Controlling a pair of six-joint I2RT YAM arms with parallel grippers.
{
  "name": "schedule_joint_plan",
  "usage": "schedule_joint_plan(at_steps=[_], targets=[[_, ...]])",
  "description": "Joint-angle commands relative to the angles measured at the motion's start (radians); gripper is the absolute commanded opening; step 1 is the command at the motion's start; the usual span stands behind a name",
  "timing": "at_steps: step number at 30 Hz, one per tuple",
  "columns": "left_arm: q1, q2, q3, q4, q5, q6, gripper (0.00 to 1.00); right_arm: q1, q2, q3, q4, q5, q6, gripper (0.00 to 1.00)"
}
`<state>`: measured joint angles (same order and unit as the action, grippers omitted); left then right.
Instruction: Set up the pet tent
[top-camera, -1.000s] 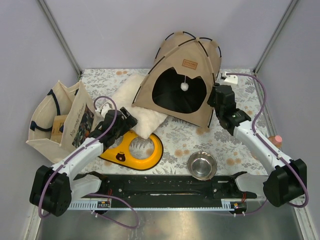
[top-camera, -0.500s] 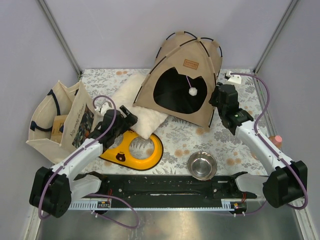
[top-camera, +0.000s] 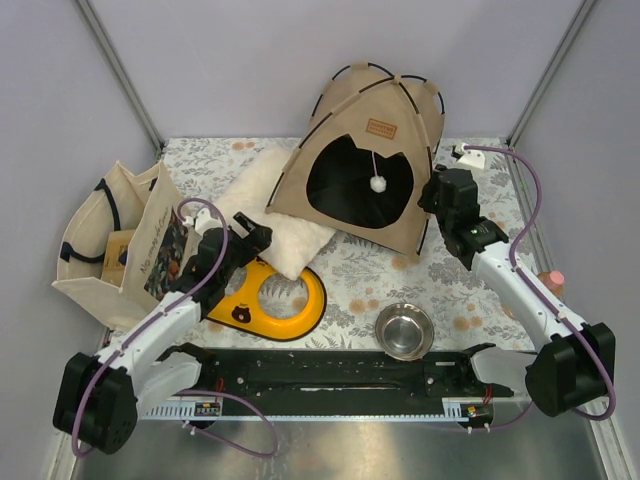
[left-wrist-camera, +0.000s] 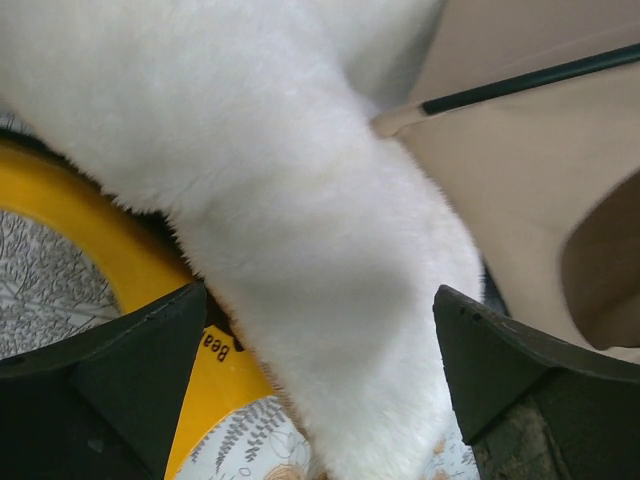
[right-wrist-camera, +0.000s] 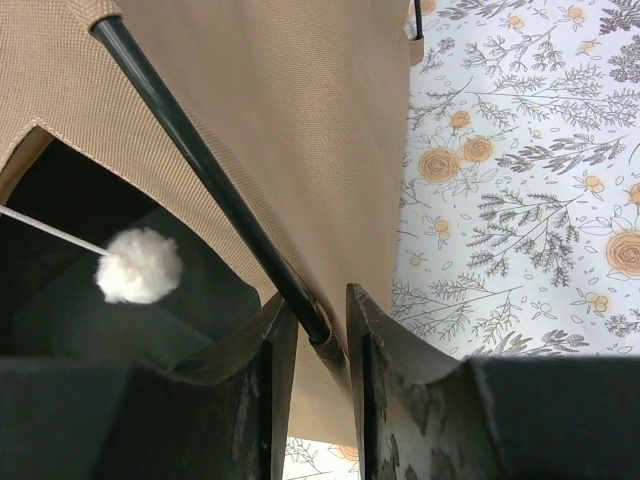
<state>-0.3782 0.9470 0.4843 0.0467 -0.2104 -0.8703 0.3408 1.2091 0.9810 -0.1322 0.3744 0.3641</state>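
The pet tent (top-camera: 365, 170) stands upright. The right gripper (right-wrist-camera: 315, 310) pinches its front-right black pole (right-wrist-camera: 200, 170). Left of the tent, the left gripper (left-wrist-camera: 315, 300) spreads wide over a white cushion (left-wrist-camera: 300, 200).

Left hand (left-wrist-camera: 318, 335) wide open, arm stretched forward; right hand (right-wrist-camera: 318, 315) clamped on pet tent (right-wrist-camera: 290, 110) pole

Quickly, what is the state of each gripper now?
Left gripper: open, holding nothing.
Right gripper: shut on a black pole of the pet tent.
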Motion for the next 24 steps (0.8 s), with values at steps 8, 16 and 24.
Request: schedule_joint_plan(at_steps=[8, 16, 24], targets=[[0.022, 0.217, -0.001, 0.257, 0.012, -0.096, 0.99, -0.013, -0.019, -0.002, 0.009, -0.023, 0.016, 0.34], [0.027, 0.352, 0.042, 0.372, 0.046, -0.055, 0.67, -0.017, -0.010, -0.010, 0.014, -0.028, 0.021, 0.33], [0.027, 0.164, 0.241, 0.006, -0.098, 0.129, 0.00, -0.040, -0.028, 0.001, -0.029, 0.072, 0.033, 0.29]])
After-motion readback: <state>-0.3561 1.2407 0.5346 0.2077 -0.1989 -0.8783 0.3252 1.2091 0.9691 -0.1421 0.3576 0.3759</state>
